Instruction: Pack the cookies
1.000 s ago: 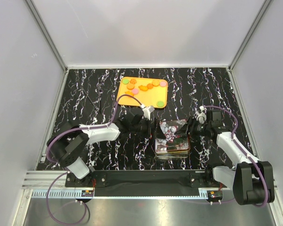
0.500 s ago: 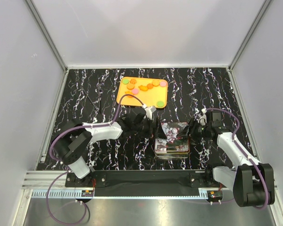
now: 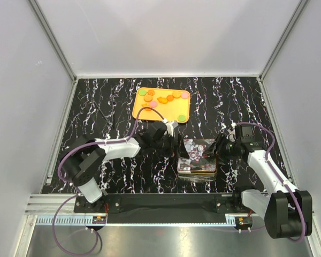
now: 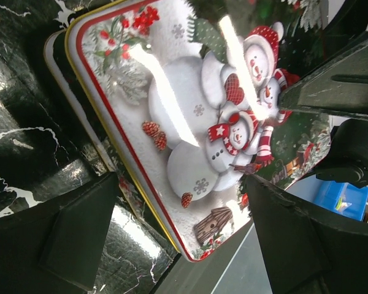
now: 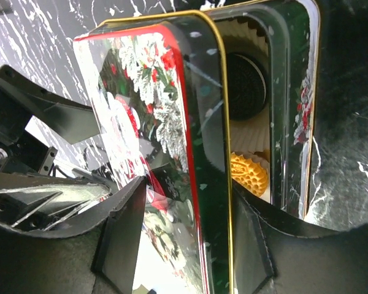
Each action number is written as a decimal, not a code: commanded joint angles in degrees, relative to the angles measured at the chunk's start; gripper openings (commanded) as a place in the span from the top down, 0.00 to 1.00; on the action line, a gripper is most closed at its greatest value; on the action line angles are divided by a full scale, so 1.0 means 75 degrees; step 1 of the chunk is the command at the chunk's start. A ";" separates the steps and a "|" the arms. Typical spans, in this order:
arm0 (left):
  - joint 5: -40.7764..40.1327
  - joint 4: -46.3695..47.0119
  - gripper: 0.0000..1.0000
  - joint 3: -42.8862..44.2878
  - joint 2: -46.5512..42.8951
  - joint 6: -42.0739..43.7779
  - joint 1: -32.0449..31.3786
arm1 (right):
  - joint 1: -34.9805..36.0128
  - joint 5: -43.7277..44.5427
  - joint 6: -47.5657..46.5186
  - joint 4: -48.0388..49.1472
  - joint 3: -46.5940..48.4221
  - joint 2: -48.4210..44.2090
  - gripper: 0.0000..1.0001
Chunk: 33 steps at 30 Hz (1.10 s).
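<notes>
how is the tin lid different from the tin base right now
The lid is tilted up at an angle, while the base lies flat. The lid's face shows a snowman picture; the base is open and holds cookies in white paper cups. Both have gold rims and rounded corners.

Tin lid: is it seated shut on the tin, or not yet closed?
Not shut. In the right wrist view the lid stands tilted over the tin, whose inside shows a black cookie and an orange cookie.
</notes>
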 commanded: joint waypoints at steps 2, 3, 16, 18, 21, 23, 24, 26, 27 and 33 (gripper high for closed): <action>0.0201 0.0144 0.09 0.0356 0.0107 0.0175 -0.0059 | -0.0043 0.0635 0.0127 -0.0448 0.0379 -0.0208 0.41; 0.0213 0.0132 0.09 0.0367 0.0107 0.0175 -0.0059 | -0.0031 0.0682 0.0139 -0.0484 0.0379 -0.0243 0.41; 0.0271 0.0085 0.09 0.0531 0.0353 0.0199 -0.0071 | -0.0031 0.1221 0.0385 -0.1070 0.0589 -0.0396 0.34; 0.0283 0.0085 0.09 0.0543 0.0365 0.0199 -0.0082 | -0.0043 0.1384 0.0443 -0.1245 0.0659 -0.0466 0.33; 0.0295 0.0074 0.09 0.0578 0.0388 0.0199 -0.0094 | -0.0043 0.1619 0.0538 -0.1456 0.0753 -0.0548 0.28; 0.0283 0.0074 0.10 0.0590 0.0424 0.0199 -0.0094 | -0.0043 0.1631 0.0549 -0.1562 0.0777 -0.0560 0.28; 0.0283 0.0062 0.10 0.0613 0.0424 0.0210 -0.0106 | -0.0043 0.1690 0.0573 -0.1562 0.0823 -0.0571 0.27; 0.0295 0.0050 0.09 0.0625 0.0447 0.0199 -0.0106 | -0.0043 0.1737 0.0573 -0.1656 0.0847 -0.0583 0.25; 0.0283 0.0050 0.10 0.0625 0.0459 0.0199 -0.0117 | -0.0043 0.1783 0.0573 -0.1702 0.0917 -0.0583 0.25; 0.0295 0.0015 0.10 0.0730 0.0529 0.0210 -0.0153 | -0.0031 0.2415 0.0795 -0.2112 0.1092 -0.0583 0.24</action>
